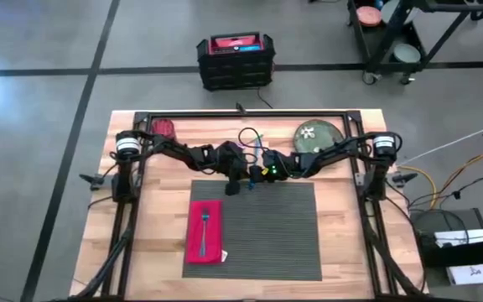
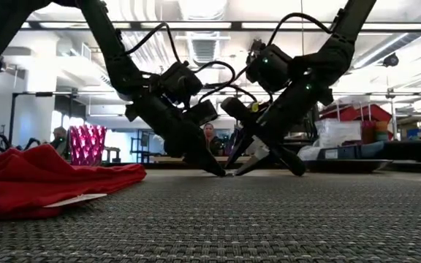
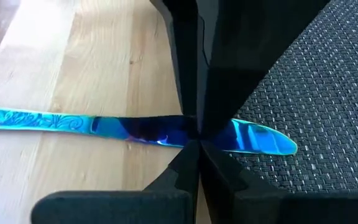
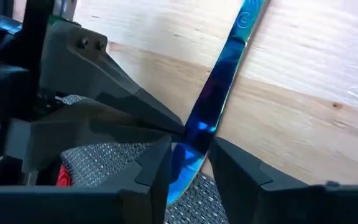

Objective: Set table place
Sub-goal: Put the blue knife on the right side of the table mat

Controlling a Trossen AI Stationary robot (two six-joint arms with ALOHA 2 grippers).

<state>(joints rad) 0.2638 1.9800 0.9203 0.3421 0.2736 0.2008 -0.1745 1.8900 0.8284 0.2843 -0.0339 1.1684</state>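
A shiny blue knife (image 3: 61, 119) lies flat at the far edge of the table place, a dark ribbed placemat (image 1: 267, 226). Its handle is on the bare wood and its blade tip (image 3: 272, 140) is on the mat. Both grippers meet over it there. My left gripper (image 3: 197, 146) is shut with its tips on the blade. My right gripper (image 4: 190, 163) is open, with one finger on either side of the blade (image 4: 188, 158). A red napkin (image 1: 205, 231) carrying a fork (image 1: 205, 220) lies on the mat's left part. My left gripper has its shut fingertips (image 4: 166, 124) down on the knife where the blade begins (image 3: 166, 134), slanting down from the table's left. The knife stays flat, handle on the wood, tip on the mat. My right gripper's fingers stand close beside the blade; I cannot tell whether they touch it.
A green plate (image 1: 317, 137) sits at the table's far right and a red faceted glass (image 1: 164, 130) at the far left. The mat's middle and right (image 1: 283, 243) are bare. A person (image 2: 210, 135) shows in the room beyond the table.
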